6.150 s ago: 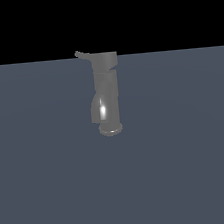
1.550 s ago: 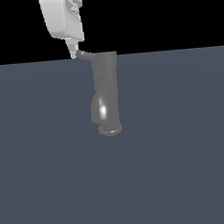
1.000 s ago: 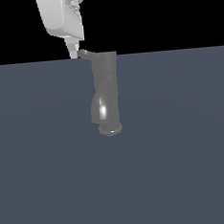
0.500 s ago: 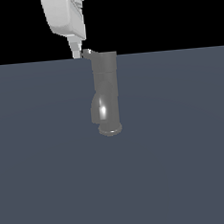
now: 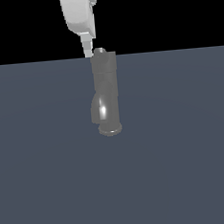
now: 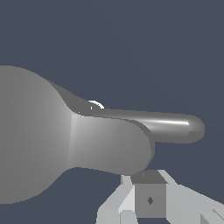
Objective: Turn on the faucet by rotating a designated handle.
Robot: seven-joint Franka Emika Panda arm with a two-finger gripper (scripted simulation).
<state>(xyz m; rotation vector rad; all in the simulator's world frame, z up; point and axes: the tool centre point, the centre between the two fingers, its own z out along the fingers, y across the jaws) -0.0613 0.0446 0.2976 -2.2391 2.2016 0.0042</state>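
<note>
The grey glossy faucet stands upright on its flared base, with its curved spout low on the exterior view's left side. My white gripper hangs from above, its fingers close together and holding nothing, the tips close by the handle's end. The handle is seen end-on in the exterior view. In the wrist view the handle sticks out from the big round cap, with the glossy spout beyond it. My gripper sits right against the handle's tip.
The faucet stands alone on a flat dark blue-grey floor. The background above the floor line is black.
My gripper has come down from above and moved toward the exterior view's right. The handle, which stuck out to the left, has swung round and no longer shows beside the cap.
</note>
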